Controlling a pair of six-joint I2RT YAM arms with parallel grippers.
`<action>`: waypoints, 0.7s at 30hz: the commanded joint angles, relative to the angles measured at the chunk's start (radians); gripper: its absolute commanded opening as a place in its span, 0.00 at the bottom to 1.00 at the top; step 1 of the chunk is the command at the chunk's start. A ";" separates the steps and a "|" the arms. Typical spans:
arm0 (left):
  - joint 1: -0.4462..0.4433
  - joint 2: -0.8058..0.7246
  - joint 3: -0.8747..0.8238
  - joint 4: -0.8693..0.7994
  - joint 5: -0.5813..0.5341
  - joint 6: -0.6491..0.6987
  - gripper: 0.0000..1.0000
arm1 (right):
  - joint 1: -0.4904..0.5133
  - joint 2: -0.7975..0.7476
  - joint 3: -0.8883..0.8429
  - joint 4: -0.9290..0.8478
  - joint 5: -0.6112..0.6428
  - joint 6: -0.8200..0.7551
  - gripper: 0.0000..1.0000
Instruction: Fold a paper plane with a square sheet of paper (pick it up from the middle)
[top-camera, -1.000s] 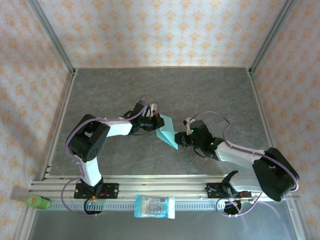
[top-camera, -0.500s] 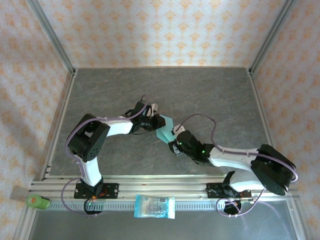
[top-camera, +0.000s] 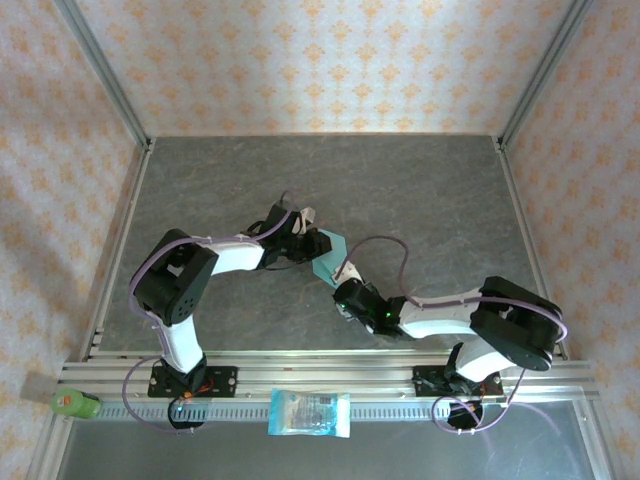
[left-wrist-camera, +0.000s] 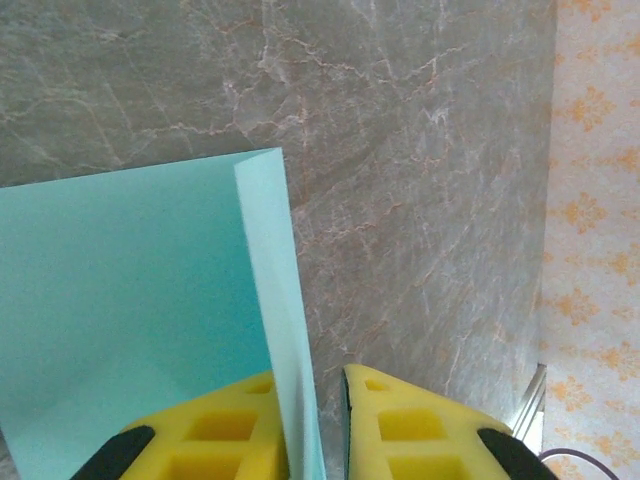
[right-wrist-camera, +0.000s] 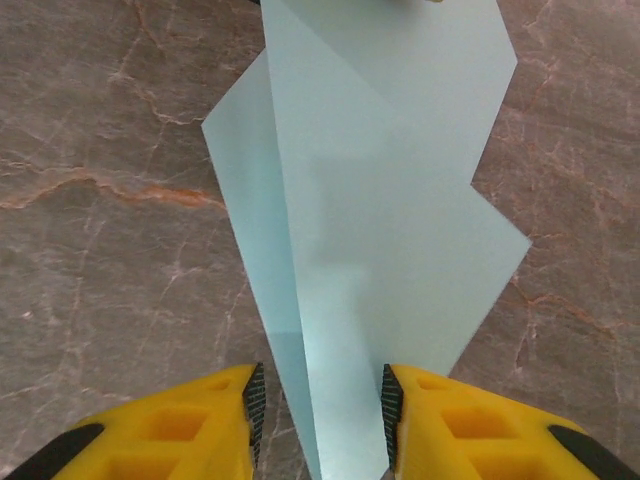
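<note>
– So, top camera first. Where is the work?
– Mid-table. The thin, light teal-blue square sheet of paper (top-camera: 327, 252), creased into angular layers, lies on the grey marbled table (top-camera: 420, 190) between the arms. The left gripper (top-camera: 305, 240) is at its far-left edge, the right gripper (top-camera: 343, 283) at its near tip. With one at each end, I judge the sheet is kept from sliding while it is creased.
– Left wrist camera?
– A narrow flap of the sheet (left-wrist-camera: 268, 300) stands on edge and runs between the yellow foam pads (left-wrist-camera: 220, 430). The jaws are slightly parted. A sliver of table shows between the flap and the right pad, so it is released, not pinched. The rest lies flat to the left.
– Right wrist camera?
– The sheet's pointed end (right-wrist-camera: 390, 180) lies flat and passes between the yellow pads (right-wrist-camera: 170, 420). The jaws are apart and straddle it, grasping nothing. Table shows beside the left pad, and the right pad touches the paper's edge.
– Stage?
– Judgement: partway through. There are layered folds but no winged dart yet. The raised flap probably needs pressing down along its crease, and paper this thin may spring back or skew.
</note>
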 joint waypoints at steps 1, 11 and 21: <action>-0.010 -0.035 -0.021 0.052 0.029 -0.013 0.20 | 0.006 0.025 0.033 0.017 0.090 -0.016 0.36; -0.011 -0.038 -0.029 0.063 0.036 -0.019 0.20 | 0.009 0.076 0.041 0.043 0.120 -0.025 0.30; -0.011 -0.039 -0.027 0.055 0.038 -0.012 0.15 | 0.009 0.097 0.033 0.072 0.138 -0.025 0.25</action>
